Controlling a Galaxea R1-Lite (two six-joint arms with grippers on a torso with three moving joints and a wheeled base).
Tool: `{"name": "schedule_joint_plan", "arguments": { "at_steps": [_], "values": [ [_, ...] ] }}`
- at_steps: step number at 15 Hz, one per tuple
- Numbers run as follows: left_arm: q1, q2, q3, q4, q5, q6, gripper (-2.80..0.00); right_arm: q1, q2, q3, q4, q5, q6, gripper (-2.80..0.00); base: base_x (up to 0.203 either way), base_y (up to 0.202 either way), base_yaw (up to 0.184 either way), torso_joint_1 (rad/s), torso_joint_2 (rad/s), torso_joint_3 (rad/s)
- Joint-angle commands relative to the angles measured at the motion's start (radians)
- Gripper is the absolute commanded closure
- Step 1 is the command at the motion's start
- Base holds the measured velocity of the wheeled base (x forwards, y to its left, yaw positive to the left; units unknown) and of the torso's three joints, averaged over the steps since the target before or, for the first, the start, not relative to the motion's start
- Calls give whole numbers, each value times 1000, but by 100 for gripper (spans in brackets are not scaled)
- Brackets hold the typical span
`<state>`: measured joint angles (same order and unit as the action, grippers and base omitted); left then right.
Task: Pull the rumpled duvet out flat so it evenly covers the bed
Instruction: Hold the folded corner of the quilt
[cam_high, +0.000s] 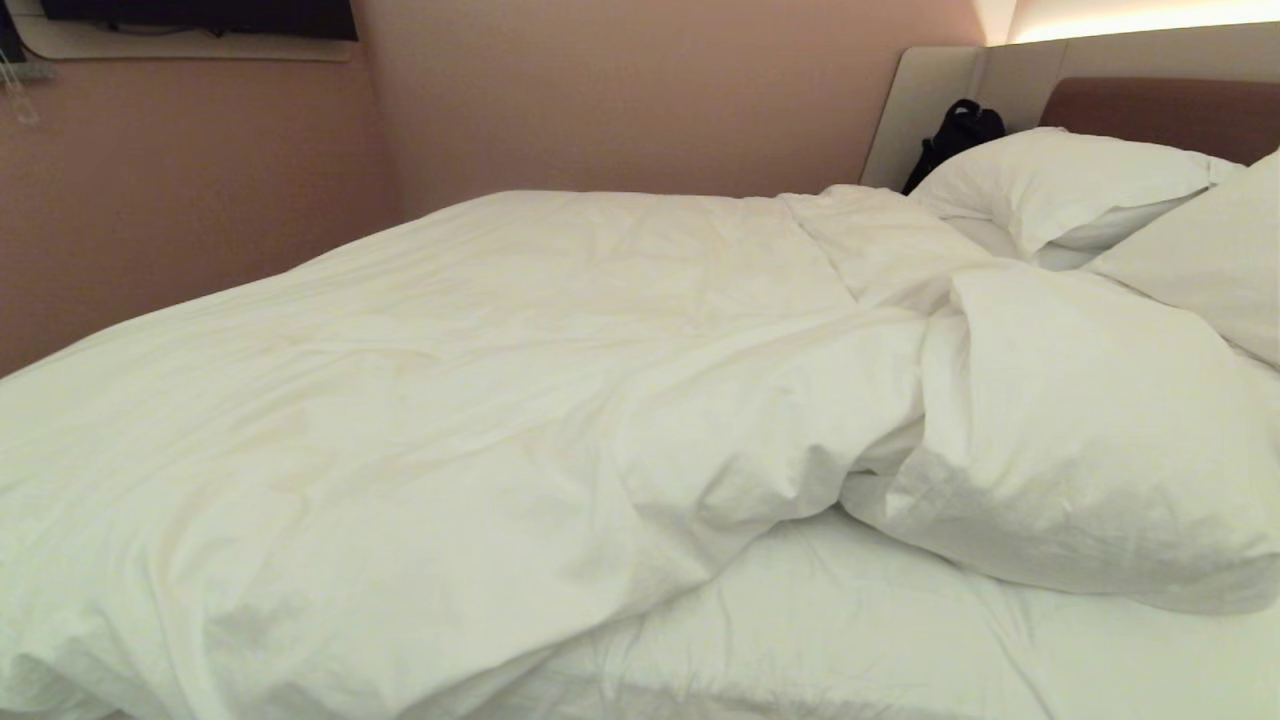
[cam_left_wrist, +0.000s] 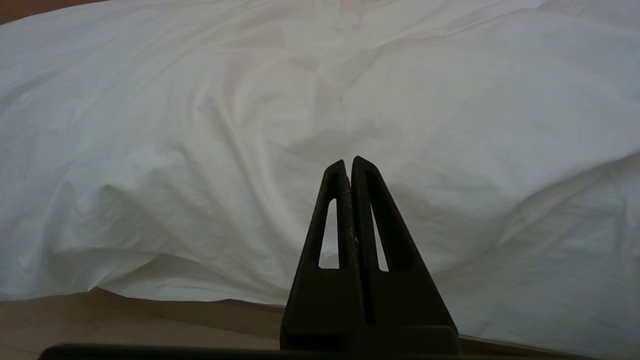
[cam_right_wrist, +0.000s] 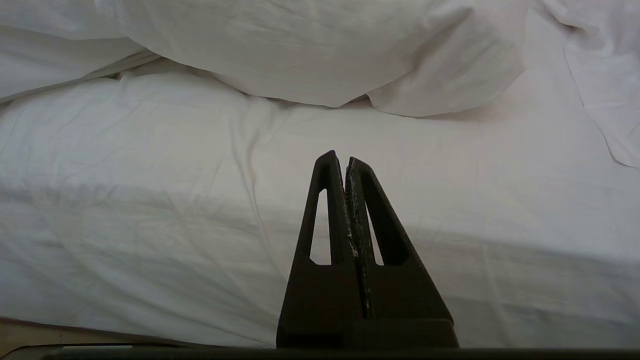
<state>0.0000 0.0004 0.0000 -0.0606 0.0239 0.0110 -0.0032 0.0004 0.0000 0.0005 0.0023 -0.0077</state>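
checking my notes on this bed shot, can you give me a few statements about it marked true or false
1. The thick puffy white duvet covers the whole mattress. False: it is folded back on the robot's right, baring the thin white sheet.
2. Plump white pillows lie by the brown padded headboard. True.
3. The left gripper holds duvet cloth. False: its jaws are shut on nothing.
4. The right gripper has shut jaws, over the bare sheet. True.
5. A black bag sits behind the pillows. True.
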Motion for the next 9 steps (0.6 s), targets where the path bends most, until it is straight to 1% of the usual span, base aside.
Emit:
{"name": "schedule_joint_plan", "arguments": {
  "at_steps": [1, 9],
  "values": [
    [0, 0, 0, -1, 1, 0, 0, 0, 0, 0, -1, 1, -2, 0, 0, 0, 0, 0, 0, 0],
    [0, 0, 0, -1, 1, 0, 0, 0, 0, 0, 1, 4, -23, 0, 0, 0, 0, 0, 0, 0]
  ]
}}
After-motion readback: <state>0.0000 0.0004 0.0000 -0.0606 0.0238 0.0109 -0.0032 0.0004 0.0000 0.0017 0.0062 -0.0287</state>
